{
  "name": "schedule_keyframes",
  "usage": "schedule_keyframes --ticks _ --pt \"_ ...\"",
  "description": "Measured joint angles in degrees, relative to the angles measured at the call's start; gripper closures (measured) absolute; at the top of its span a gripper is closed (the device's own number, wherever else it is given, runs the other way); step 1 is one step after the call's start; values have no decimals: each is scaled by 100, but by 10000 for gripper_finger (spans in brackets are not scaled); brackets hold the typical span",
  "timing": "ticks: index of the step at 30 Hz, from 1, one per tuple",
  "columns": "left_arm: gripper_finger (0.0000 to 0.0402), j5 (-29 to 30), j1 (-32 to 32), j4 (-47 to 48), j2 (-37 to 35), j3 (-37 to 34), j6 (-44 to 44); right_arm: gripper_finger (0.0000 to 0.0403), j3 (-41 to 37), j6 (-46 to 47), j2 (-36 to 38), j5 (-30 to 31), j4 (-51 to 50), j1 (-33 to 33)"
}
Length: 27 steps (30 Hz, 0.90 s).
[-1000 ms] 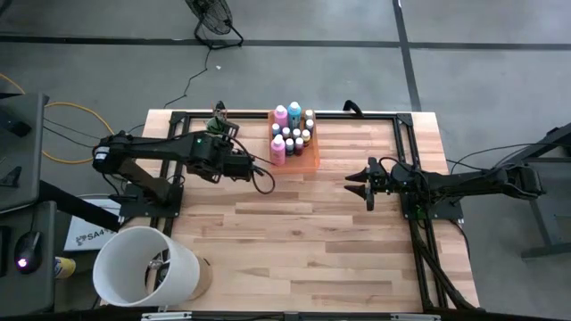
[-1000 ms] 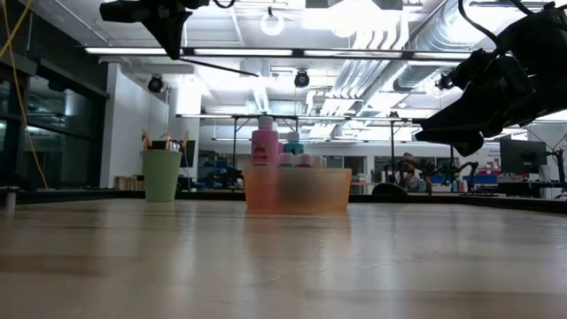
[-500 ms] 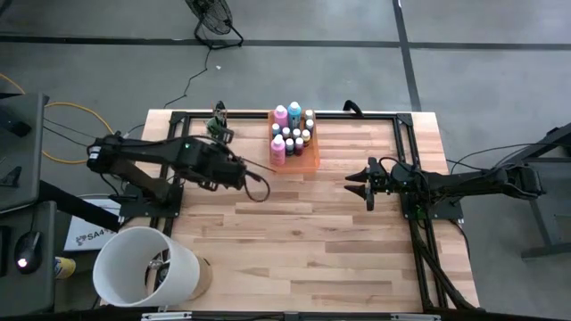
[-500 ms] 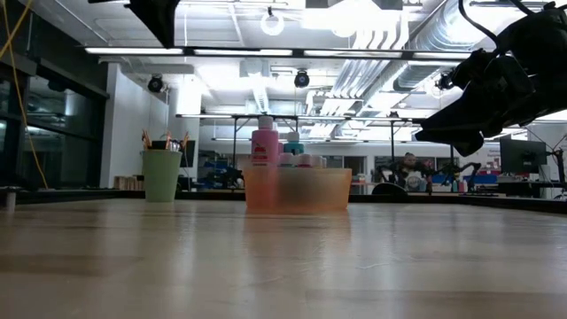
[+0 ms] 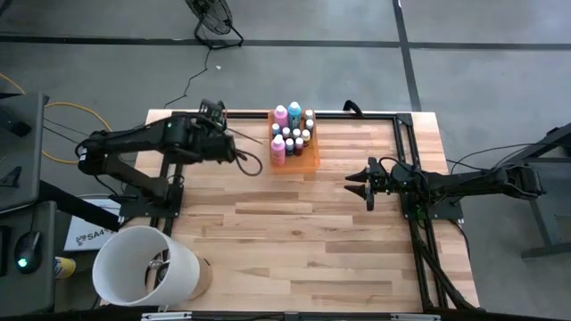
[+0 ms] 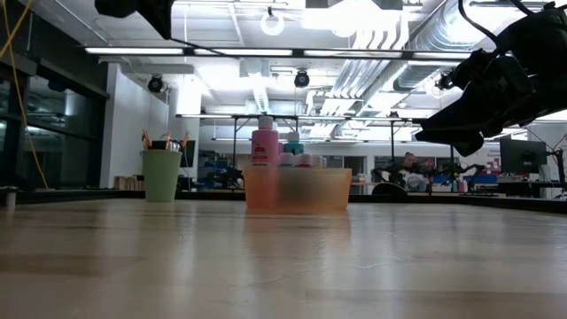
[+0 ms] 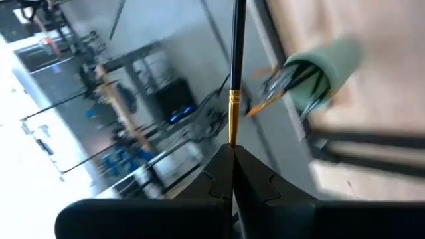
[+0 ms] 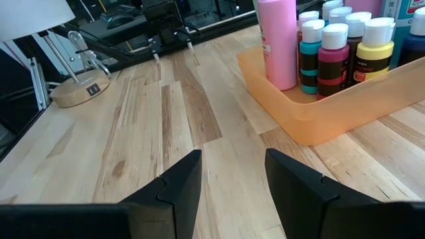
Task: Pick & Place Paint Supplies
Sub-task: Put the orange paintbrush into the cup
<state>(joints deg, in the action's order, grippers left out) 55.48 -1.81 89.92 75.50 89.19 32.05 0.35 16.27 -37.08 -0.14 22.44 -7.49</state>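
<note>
**Brush held beside the cup as the left arm lines up its drop**

A thin dark-handled brush (image 7: 234,73) is seen clamped between the closed fingers of the left gripper (image 7: 232,151), its long axis running straight out from the fingertips, a gold ferrule showing partway along. The mint-green cup (image 7: 327,65) lies off to one side of that axis, not under the tip, with other brushes (image 7: 284,85) already bristling from its mouth. The coming move is judged to turn on this offset: the brush would have to be swung across and stood more nearly upright before it could be let go into the cup.

From overhead, the left gripper (image 5: 234,148) is shown near the cup, on the side toward the orange tray (image 5: 310,164), where pink, teal and small pale-capped bottles (image 5: 292,134) stand. The cup itself is largely masked by the arm there. The right gripper (image 5: 359,184) is parked well apart from the cup, beyond the tray, its fingers spread and empty in its own wrist view.

The left wrist view shows the grasp most closely. The table-level view shows the cup (image 6: 161,175) upright beside the tray (image 6: 297,190), and also the brush.
</note>
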Motion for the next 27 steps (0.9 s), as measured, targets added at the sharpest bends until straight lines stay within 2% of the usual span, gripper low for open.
schedule_keyframes --ticks 4,8,11,15,18,22,27 --pt "401 296 -332 11 18 -10 703 243 1 0 0 0 2 0" --pt "401 649 -469 19 20 -481 1263 243 1 -1 0 2 0 -1" --pt "401 673 -471 23 -10 -1033 1289 243 -1 -2 0 0 0 0" --pt "401 1093 -562 5 -19 -1604 1243 243 1 -1 1 2 2 -1" --pt "401 1159 -793 19 -63 -1860 1204 243 1 0 0 0 2 -2" --pt "401 1748 -1274 7 -57 -2108 1266 243 1 -1 0 2 0 -1" --pt "401 1934 -1832 18 19 -2424 1470 243 1 -2 2 0 2 0"
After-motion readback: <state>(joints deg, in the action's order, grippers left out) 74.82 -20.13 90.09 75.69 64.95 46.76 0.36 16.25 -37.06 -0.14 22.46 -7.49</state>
